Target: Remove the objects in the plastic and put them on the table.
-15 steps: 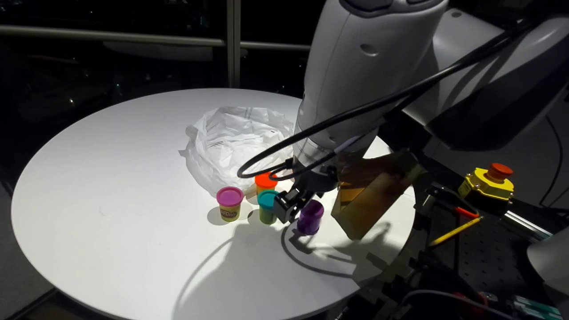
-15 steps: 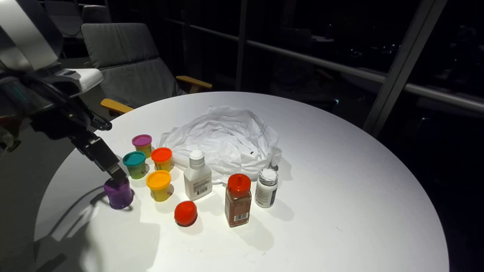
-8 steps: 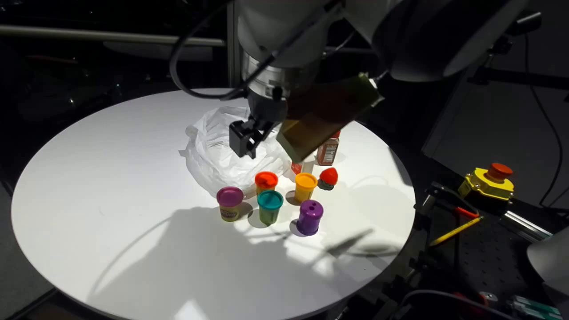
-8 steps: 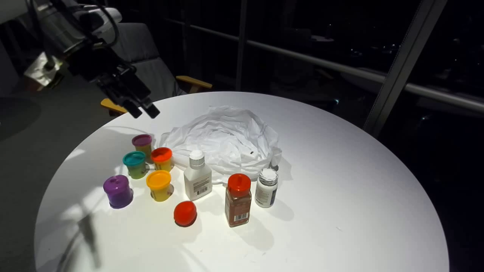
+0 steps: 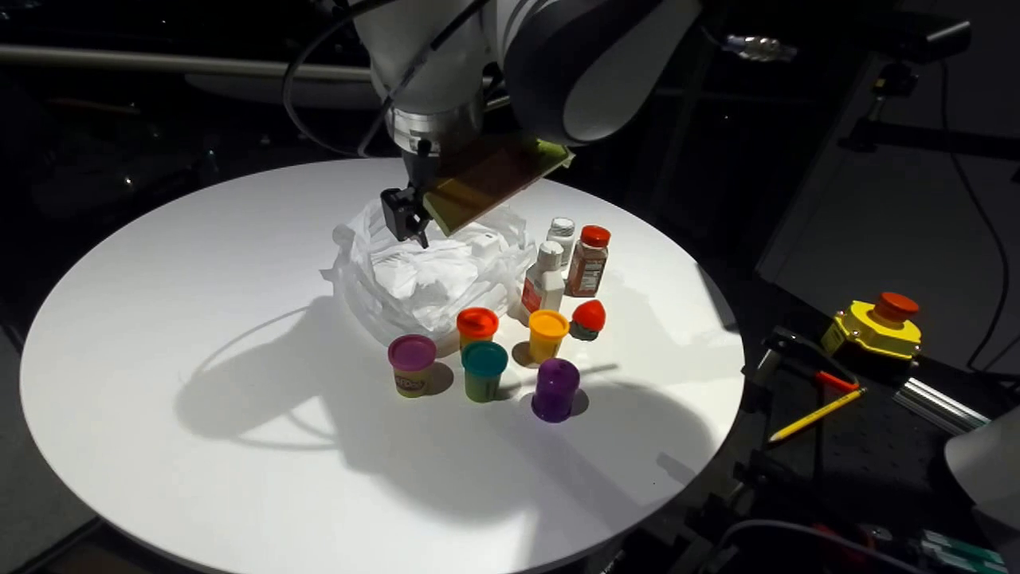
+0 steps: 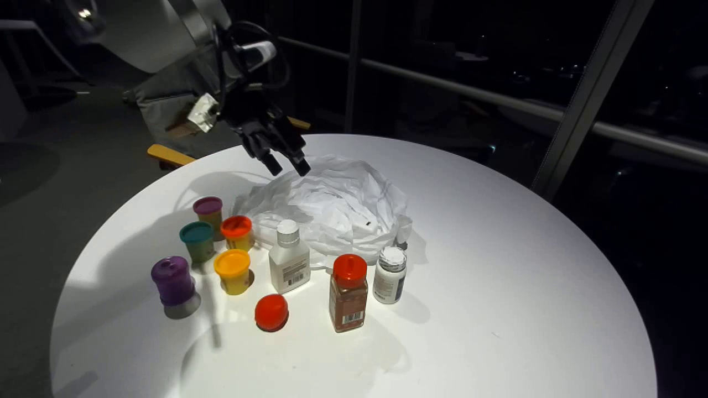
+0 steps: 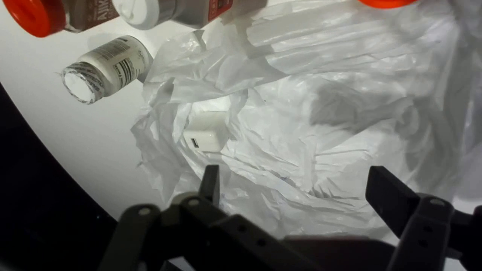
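Across the round white surface (image 6: 514, 309) sit one pink-lidded tub (image 5: 412, 367), one teal-lidded tub (image 5: 484, 373), one red-orange-lidded tub (image 5: 477, 323), one yellow-lidded tub (image 5: 547, 339) and one purple tub (image 5: 555, 391), five in all, with one angular white bottle (image 6: 290, 262), one round white bottle (image 6: 390, 277), one red-capped bottle (image 6: 349, 301) and one red rounded piece (image 6: 271, 311). All nine are outside the single plastic bag (image 6: 354, 190), which lies crumpled with one white block (image 7: 205, 133), dark-slotted, among its folds. Above the bag the jaws stand spread wide apart, released. In an exterior view a broad bare stretch runs from the bag to the curved edge (image 6: 586, 249). All three bottles carry barcodes; the pink-lidded tub bears blurred lettering that looks like Play-Doh, and in the wrist view the red-capped bottle shows the letters "AJIK".
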`<state>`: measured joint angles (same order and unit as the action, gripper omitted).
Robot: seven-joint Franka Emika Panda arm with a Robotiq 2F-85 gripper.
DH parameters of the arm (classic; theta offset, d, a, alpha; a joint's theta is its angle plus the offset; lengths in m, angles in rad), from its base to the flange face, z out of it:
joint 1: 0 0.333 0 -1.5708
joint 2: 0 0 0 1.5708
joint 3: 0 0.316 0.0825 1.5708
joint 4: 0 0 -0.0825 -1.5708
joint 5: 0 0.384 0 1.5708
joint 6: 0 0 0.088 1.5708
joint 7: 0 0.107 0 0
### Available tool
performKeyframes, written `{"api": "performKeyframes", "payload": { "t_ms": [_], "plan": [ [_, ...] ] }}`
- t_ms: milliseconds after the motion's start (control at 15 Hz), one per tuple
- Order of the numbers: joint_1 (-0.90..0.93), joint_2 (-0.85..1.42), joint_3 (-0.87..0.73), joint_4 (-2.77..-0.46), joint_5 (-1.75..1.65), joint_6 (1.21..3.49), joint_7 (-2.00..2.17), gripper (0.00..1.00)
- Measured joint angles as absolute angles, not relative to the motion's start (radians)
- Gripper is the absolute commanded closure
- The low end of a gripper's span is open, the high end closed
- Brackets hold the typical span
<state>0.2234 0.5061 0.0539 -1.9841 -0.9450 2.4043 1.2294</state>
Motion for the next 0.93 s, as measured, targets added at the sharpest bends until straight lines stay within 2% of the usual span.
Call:
{"api": "performKeyframes", "payload": {
  "t_ms": [400, 933],
  "plan": [
    [0.156, 0.661, -0.001, -1.831, -0.635, 2.394, 1.219, 0.00],
    [0.151, 0.678, -0.090, -1.774, -0.274, 2.409, 1.275, 0.00]
  ]
}}
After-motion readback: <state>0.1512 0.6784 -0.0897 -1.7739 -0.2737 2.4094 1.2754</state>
